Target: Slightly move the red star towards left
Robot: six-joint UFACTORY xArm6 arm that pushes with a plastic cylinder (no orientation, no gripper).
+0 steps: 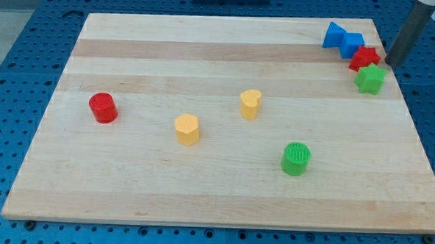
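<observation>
Your tip (390,65) holds nothing; it is just a dark rod sitting right beside the red plastic star (364,57), on its right. From the view's left you see a red round block (103,107), a yellow six-sided block (187,129), a yellow heart block (250,104) and a green round block (296,158). At the wooden board's (169,54) top right, a blue cube touches a blue triangular block and the red star, with a green star (369,79) just below it.

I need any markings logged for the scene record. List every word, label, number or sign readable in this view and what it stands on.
None: no text, label, number or sign shows on the pale wooden board, on any coloured block such as the red star-shaped block, or on my tip just right of it.
</observation>
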